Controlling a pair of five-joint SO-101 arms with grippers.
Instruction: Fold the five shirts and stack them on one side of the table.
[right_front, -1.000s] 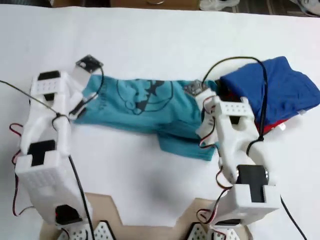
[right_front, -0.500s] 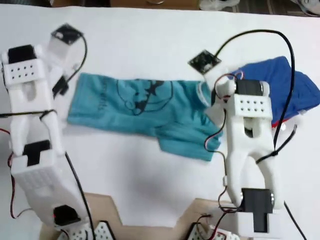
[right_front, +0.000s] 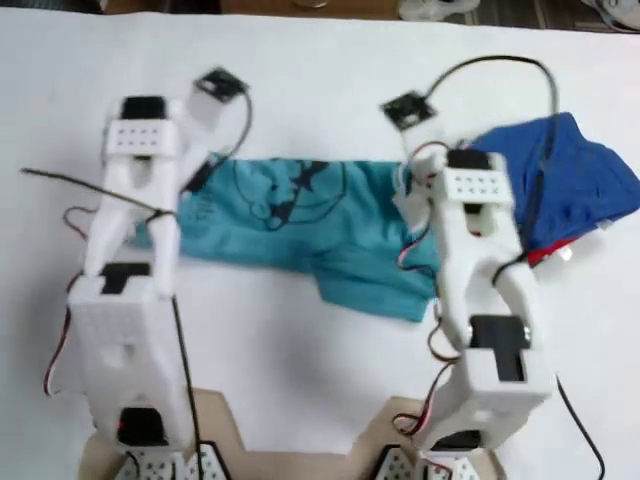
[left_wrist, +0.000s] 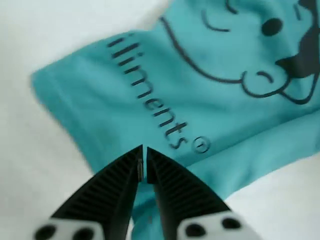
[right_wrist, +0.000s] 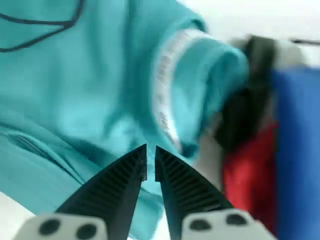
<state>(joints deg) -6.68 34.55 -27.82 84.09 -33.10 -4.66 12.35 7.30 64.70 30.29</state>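
Teal shirt (right_front: 300, 230) lies across frame centre on the table (right_front: 300, 90). Left gripper (left_wrist: 144, 161) and right gripper (right_wrist: 150, 159) hover over its opposite ends, jaws nearly closed, gripping nothing. Blue shirt (right_front: 575, 170) sits upper right.

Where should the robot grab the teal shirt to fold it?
The teal shirt lies flat, stretched sideways, so probably pinch its two ends from above: left pincer at the lettered end, right pincer at the collar.

The left arm (right_front: 142, 140) and right arm (right_front: 478, 190) are white plastic with black motors, thin red-black cables behind ribbed black fingers (left_wrist: 112, 187).
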